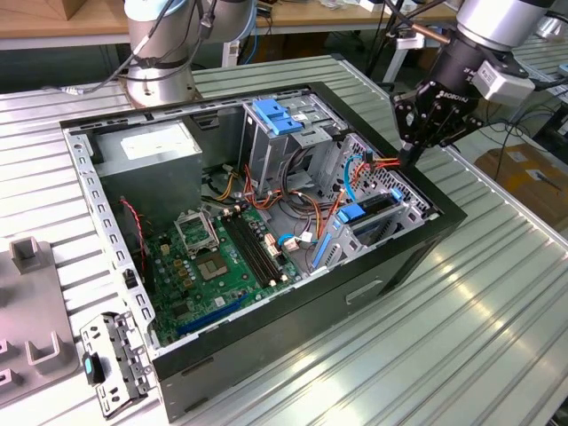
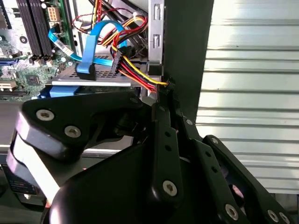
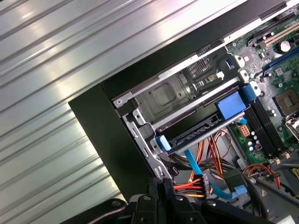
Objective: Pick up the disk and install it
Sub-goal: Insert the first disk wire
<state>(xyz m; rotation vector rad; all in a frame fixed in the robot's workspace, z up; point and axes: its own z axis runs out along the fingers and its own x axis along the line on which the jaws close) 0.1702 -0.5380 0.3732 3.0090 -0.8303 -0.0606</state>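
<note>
Table [image 1: 497, 293]: ribbed metal top, long grooves, bright glare in the exterior view. Open black computer case [image 1: 266, 355] lies on its side at the centre of the table, inside facing up. At about 8 o'clock from the case, a small grey metal bracket [image 1: 111, 364] with a teal tab lies flat on the ribs, just beside the case corner. At 9 o'clock, at the table edge, a grey moulded tray [image 1: 31, 319]. At 11 o'clock, the robot arm's round base [image 1: 160, 84] stands on the table behind the case.
</note>
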